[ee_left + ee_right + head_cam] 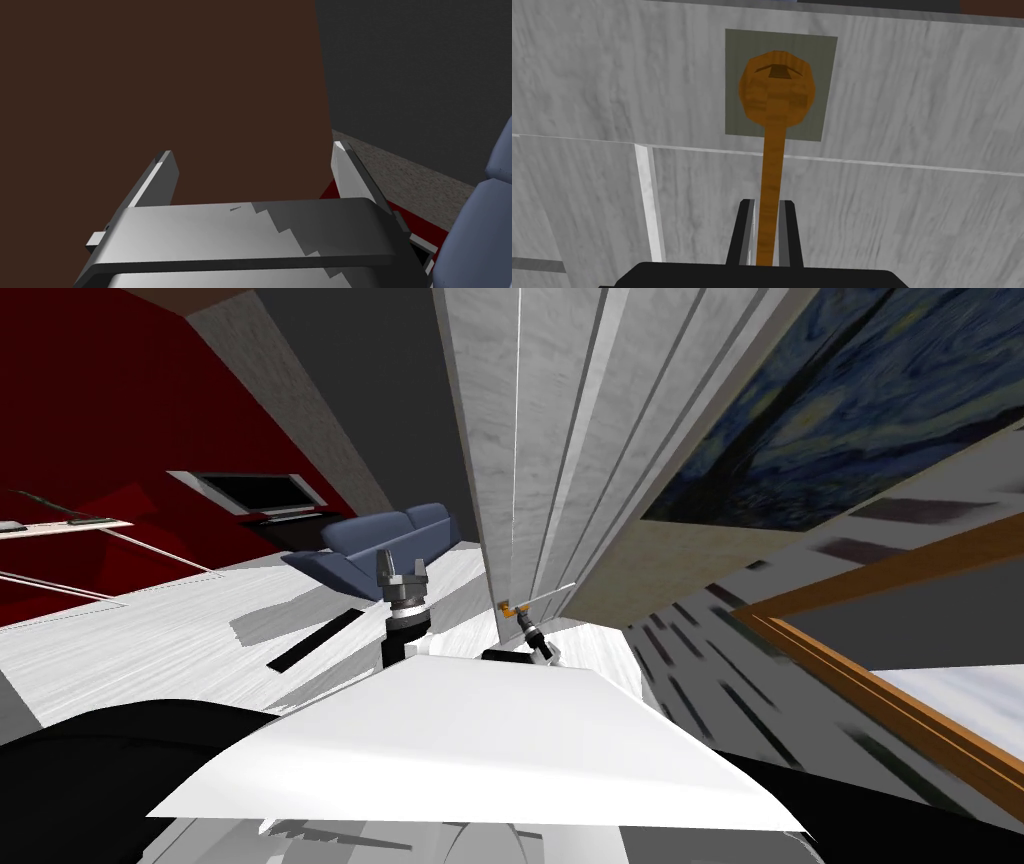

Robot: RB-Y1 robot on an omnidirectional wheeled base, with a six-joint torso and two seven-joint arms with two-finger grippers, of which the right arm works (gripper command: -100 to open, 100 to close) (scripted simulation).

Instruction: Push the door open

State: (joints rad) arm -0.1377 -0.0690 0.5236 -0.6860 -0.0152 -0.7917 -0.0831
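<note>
one pale door [912,100], perhaps ajar

Home, living room by the look of it. Blue sofa [385,543] near a flat TV [255,493] on a dark red wall [90,408]. Big swirly night-sky painting [850,408] on the near wall. Pale wood-grain floor [150,638]. Grey panelled door [530,438] with an orange lever handle [772,165].

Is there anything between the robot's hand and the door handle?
No, nothing stands between them. The right gripper is shut on the long bar of the orange handle, with a finger pressing each side. The handle sits on the pale grey door.
</note>
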